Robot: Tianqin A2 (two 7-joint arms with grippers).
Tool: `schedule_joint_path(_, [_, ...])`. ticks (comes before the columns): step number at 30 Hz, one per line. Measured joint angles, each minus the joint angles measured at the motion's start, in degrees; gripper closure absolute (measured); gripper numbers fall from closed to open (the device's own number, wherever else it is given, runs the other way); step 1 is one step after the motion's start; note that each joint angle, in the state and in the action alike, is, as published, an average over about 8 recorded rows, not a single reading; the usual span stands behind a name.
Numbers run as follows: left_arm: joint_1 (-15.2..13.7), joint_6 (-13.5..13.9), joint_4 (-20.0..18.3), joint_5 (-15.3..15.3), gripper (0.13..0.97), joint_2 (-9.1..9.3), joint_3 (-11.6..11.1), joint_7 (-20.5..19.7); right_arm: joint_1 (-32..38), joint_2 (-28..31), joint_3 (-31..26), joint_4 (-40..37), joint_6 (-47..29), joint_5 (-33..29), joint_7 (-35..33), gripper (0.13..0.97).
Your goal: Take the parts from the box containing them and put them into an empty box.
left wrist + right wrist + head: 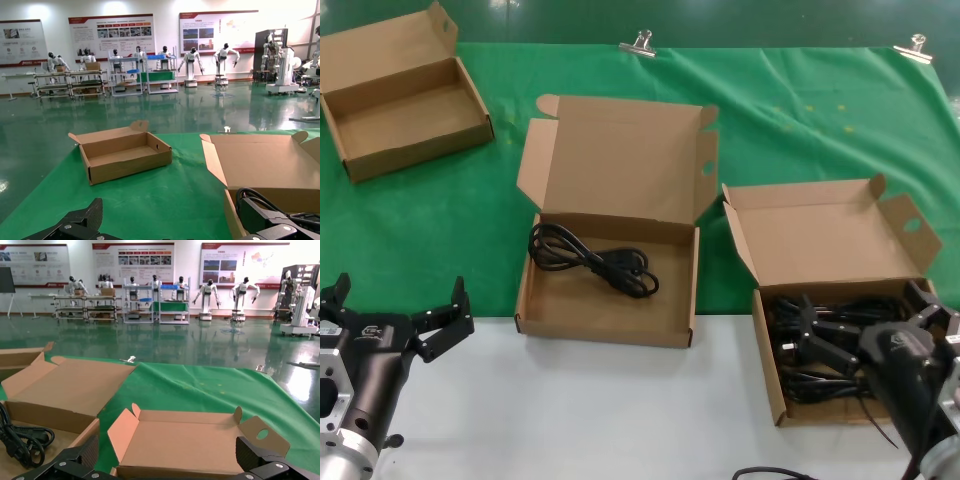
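Power cords (825, 340), black and tangled in a heap, fill the oblong cardboard box (767, 355) at the right of the head view, its lid raised with two splayed corner flaps. The right gripper (868, 322) hangs just over this heap with its fingers spread, grasping nothing. One coiled power cord (592, 260) already lies in the squarish box (605, 320) at centre, lid upright. The left gripper (400, 310) waits released over the white table edge (580, 410), well apart from both boxes. A third open box (415, 140) sits at far left on the green cloth (800, 130).
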Motion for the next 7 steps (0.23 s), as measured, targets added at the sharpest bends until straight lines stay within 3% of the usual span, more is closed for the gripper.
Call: schedule_joint_path(7, [0.00, 0.00, 0.00, 0.00, 0.132, 0.00, 0.00, 0.00, 0.00, 0.00, 0.00, 0.00, 0.00, 0.00, 0.00, 0.129])
